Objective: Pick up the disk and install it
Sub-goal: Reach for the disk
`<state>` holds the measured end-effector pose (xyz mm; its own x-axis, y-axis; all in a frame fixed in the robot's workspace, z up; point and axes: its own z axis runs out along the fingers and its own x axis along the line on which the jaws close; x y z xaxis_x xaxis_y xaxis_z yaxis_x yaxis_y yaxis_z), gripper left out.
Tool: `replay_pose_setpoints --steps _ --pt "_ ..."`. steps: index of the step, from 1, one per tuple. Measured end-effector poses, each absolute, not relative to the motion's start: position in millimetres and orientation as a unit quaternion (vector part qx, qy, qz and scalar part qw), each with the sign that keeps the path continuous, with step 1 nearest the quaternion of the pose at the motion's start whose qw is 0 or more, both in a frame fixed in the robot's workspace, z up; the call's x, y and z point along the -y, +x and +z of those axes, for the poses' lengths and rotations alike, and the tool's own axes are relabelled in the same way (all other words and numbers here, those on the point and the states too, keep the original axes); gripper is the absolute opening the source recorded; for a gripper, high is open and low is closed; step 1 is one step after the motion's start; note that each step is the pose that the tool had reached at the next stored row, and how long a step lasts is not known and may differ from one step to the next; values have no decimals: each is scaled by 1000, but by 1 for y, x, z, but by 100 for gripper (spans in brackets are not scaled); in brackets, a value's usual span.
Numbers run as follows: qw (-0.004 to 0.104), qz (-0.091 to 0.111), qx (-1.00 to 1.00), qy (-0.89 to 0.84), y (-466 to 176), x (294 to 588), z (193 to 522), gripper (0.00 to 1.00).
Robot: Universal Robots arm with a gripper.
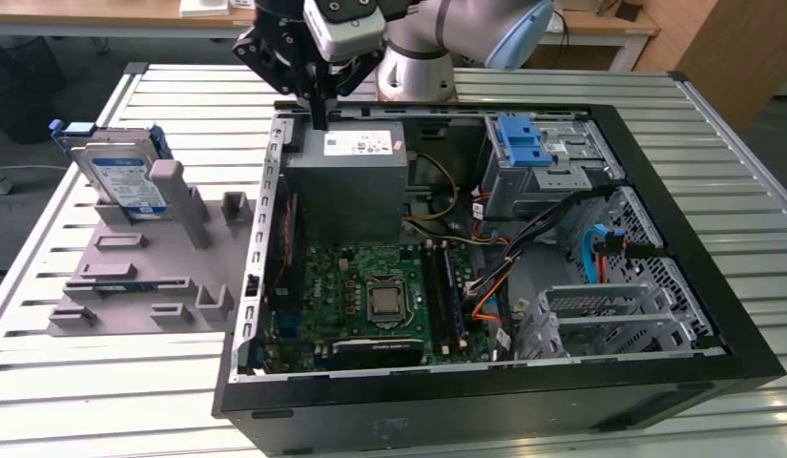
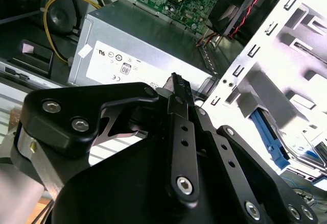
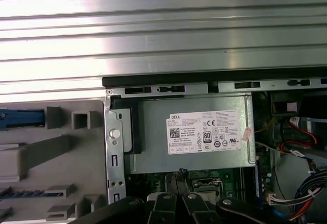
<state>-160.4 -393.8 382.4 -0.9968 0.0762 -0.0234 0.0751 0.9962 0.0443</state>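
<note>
The disk (image 1: 123, 170), silver-grey with a blue-and-white label and blue side rails, stands upright in a grey slotted holder (image 1: 145, 277) at the exterior view's left, outside the computer case. A blue rail of the disk (image 3: 20, 118) shows in the first wrist view. In the second wrist view the disk's (image 2: 271, 137) blue rail appears behind the holder's posts. My gripper (image 1: 321, 113) hangs over the case's back wall, above the power supply and to the right of the disk. Its fingers (image 2: 177, 89) are pressed together with nothing between them. The gripper (image 3: 178, 177) hovers over the power supply's edge.
The open black case (image 1: 698, 372) lies on a slatted metal table (image 1: 62, 382). Inside are the grey power supply (image 1: 348, 176), a green motherboard (image 1: 367, 296), cable bundles (image 1: 533, 239) and a metal drive bay with a blue latch (image 1: 530, 143).
</note>
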Motion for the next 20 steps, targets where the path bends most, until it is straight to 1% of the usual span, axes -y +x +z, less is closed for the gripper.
replay_pose_setpoints --steps 20 --pt "13 22 -999 38 -167 391 381 11"
